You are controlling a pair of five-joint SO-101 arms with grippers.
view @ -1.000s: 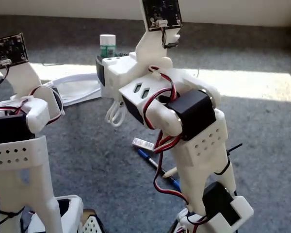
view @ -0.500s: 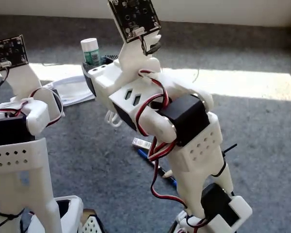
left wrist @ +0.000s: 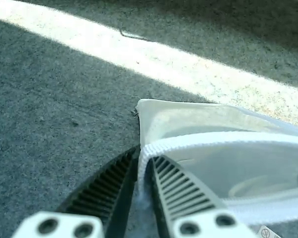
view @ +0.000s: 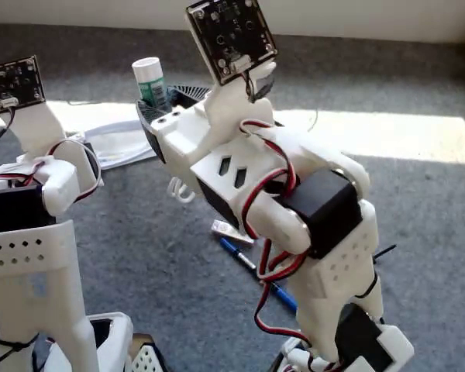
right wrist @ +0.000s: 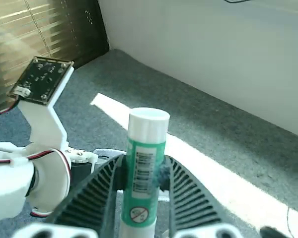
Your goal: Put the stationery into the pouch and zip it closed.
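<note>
The left gripper [left wrist: 143, 166] pinches the pouch [left wrist: 228, 158] rim steady while the right gripper [right wrist: 141, 171], upper left in the high view, clamps the glue stick [view: 149, 77] for insertion

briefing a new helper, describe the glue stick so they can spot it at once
On the grey carpet, find the middle arm; the right gripper at its tip holds the glue stick. It is an upright green-and-white tube with a white cap, unlike the blue pen lying flat.

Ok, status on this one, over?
Left gripper shut on pouch rim. Right gripper shut on glue stick, upright, raised. Pen loose on carpet, not yet packed.
</note>
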